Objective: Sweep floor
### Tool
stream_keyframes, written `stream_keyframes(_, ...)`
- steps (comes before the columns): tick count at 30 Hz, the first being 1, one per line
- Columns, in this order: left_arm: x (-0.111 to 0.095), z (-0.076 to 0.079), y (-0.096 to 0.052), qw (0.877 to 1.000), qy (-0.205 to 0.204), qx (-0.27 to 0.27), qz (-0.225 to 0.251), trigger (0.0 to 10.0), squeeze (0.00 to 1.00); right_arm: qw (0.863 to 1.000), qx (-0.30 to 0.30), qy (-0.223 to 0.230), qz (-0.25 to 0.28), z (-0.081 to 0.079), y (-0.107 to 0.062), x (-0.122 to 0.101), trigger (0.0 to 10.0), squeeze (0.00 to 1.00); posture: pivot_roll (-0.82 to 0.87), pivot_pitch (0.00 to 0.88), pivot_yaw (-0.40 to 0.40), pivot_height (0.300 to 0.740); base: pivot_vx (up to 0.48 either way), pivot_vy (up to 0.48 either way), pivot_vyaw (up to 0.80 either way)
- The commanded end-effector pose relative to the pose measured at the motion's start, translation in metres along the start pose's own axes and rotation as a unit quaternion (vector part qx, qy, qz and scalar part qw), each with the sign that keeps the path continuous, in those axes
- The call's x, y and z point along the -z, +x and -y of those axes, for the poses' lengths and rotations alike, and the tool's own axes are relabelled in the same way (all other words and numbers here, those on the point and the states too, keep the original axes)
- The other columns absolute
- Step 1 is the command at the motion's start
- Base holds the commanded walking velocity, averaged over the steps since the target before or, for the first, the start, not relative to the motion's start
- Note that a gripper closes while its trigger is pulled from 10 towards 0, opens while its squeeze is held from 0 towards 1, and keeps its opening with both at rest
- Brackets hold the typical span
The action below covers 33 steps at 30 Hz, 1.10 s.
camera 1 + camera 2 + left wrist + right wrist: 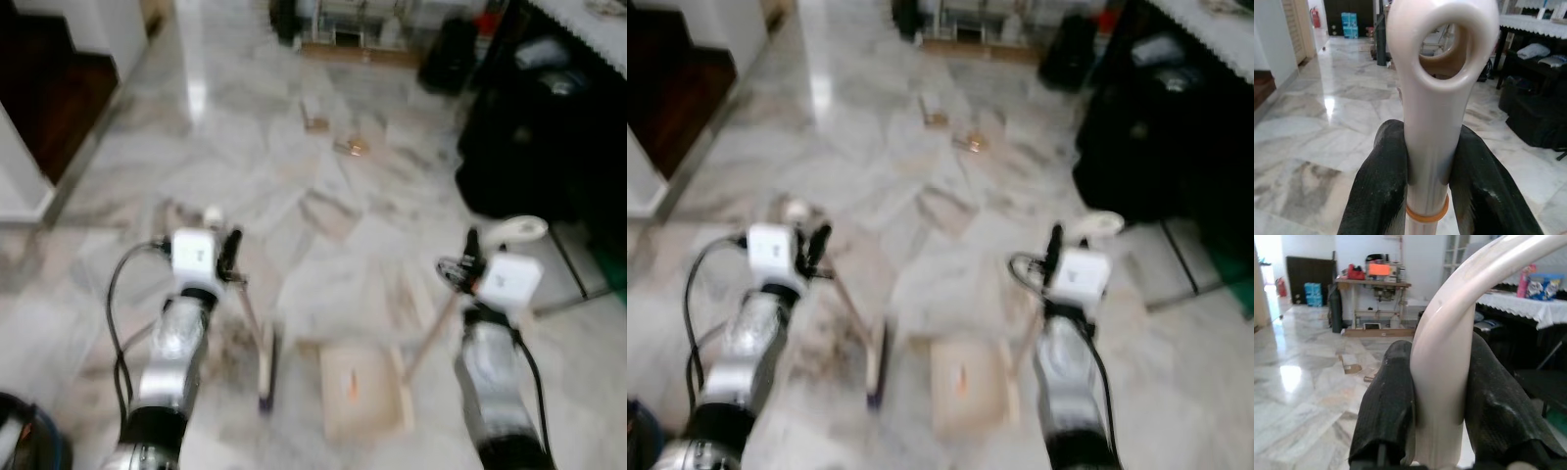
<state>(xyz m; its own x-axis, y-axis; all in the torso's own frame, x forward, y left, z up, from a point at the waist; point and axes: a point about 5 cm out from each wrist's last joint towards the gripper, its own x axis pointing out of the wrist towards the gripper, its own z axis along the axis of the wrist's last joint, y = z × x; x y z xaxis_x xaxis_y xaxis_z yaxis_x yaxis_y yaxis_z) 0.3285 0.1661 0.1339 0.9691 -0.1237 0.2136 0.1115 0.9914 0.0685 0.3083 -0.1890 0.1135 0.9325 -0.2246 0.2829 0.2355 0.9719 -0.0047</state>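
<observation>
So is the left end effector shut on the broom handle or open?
Shut. In the left wrist view both black fingers press against the cream broom handle just below its hanging loop.

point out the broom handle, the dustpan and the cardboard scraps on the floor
broom handle (1442, 73), left wrist view, on the looped end above the jaws
dustpan (358, 390), left eye view, on its flat tray
cardboard scraps (315, 123), left eye view, on the piece farther from the robot

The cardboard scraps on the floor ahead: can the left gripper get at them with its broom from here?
Probably not yet. The left gripper is shut on the broom handle, but the cardboard scraps lie well beyond the broom head. Open marble floor leaves the way free.
</observation>
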Motion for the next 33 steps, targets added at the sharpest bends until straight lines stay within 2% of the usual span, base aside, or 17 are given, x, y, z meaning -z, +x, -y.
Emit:
stream_keyframes(1, -0.009, 0.005, 0.004, 1.0, 0.002, 0.007, 0.022, 10.0, 0.0, 1.0, 0.009, -0.002, 0.01, 0.007, 0.001, -0.004, 10.0, 0.0, 0.13, 0.134, -0.087, 0.74, 0.349, 0.0, 0.0)
stream_keyframes(12, 0.002, -0.001, 0.001, 1.0, 0.004, -0.007, 0.005, 10.0, 0.0, 1.0, 0.001, -0.006, -0.014, 0.007, -0.006, 0.009, 10.0, 0.0, 0.13, 0.133, -0.094, 0.74, 0.348, 0.0, 0.0)
stream_keyframes(18, 0.008, -0.008, -0.003, 1.0, 0.008, -0.018, -0.004, 10.0, 0.0, 0.999, 0.009, -0.021, -0.044, 0.016, -0.016, 0.024, 10.0, 0.0, 0.13, 0.129, -0.097, 0.74, 0.348, 0.0, 0.0)
stream_keyframes(33, 0.011, -0.011, -0.004, 1.0, 0.013, -0.023, -0.006, 10.0, 0.0, 0.999, 0.013, -0.023, -0.041, 0.018, -0.013, 0.024, 10.0, 0.0, 0.13, 0.118, -0.096, 0.74, 0.348, 0.0, 0.0)
